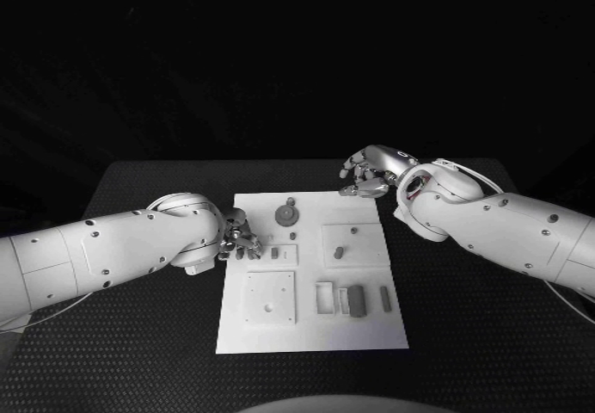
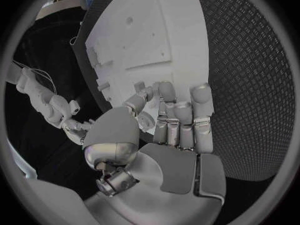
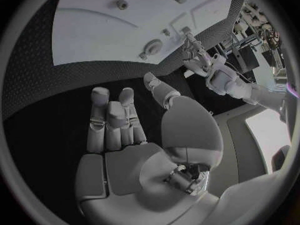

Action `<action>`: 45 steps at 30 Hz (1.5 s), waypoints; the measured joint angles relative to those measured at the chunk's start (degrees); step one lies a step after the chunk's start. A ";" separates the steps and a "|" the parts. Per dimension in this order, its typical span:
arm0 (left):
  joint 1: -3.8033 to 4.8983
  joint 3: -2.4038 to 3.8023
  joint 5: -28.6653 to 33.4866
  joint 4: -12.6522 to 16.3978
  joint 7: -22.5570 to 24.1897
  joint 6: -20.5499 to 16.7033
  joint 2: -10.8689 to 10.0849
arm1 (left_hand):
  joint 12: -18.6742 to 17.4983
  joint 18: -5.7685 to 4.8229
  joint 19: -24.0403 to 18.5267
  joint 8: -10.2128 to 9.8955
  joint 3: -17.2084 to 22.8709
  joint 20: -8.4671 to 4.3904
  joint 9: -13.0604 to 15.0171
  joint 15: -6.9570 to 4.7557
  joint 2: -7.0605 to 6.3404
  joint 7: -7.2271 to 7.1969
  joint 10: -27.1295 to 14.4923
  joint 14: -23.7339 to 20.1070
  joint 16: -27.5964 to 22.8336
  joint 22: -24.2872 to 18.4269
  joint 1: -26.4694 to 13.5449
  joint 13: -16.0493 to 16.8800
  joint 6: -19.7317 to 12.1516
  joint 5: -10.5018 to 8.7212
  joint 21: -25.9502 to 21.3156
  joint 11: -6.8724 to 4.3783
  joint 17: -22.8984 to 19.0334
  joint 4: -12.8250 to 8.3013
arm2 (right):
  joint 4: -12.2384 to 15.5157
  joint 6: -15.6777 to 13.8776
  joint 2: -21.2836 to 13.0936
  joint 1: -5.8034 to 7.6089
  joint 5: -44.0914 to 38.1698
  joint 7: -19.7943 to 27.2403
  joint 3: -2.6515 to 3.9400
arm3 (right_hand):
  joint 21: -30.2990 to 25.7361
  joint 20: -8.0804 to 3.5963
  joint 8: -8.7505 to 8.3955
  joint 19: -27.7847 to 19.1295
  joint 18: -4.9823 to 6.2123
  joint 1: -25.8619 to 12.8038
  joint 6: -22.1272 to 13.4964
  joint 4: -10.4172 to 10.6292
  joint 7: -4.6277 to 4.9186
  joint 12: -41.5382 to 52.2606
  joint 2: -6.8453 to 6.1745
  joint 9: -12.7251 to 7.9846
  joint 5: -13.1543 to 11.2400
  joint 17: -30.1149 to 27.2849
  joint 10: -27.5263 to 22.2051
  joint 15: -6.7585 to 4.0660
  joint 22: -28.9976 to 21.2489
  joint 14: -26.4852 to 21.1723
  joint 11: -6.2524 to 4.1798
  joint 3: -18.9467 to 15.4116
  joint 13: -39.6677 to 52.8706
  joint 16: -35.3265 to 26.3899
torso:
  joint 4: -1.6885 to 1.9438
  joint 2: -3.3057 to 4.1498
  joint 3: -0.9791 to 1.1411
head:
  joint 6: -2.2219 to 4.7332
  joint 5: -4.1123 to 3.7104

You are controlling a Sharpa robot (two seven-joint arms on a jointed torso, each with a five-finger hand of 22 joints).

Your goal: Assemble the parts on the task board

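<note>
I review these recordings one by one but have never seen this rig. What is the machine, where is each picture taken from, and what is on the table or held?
A robot with two white arms, each ending in a silver hand, works at a black table. One picture looks down from its head; the round ones come from cameras at each wrist, behind that hand.

A white board lies mid-table with small grey parts: a gear, pegs, flat blocks.

The left hand is at the board's left edge, fingers by a small square plate; whether it grips anything is unclear. The right hand hovers over the table beyond the board's far right corner, open, holding nothing.
</note>
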 measured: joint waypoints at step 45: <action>-0.19 -0.14 0.03 -0.76 -0.44 1.15 0.58 | 0.00 -0.01 0.71 3.80 -0.37 -1.59 0.31 -2.06 -7.45 0.13 1.61 1.85 -0.45 -0.03 -4.43 -0.02 -0.06 -11.49 0.00 -1.61 0.42 8.73 | -0.02 0.06 -0.05 -0.08 0.01 -0.01 0.00 | 0.00 -0.02 0.00 0.20 -0.01 0.00 0.00 0.00 0.00 0.00 0.00 0.00 0.00 0.00 0.00 0.15 0.00 -0.15 0.00 0.00 -0.02 0.00 | -0.01 0.02 0.03 | -0.07 0.04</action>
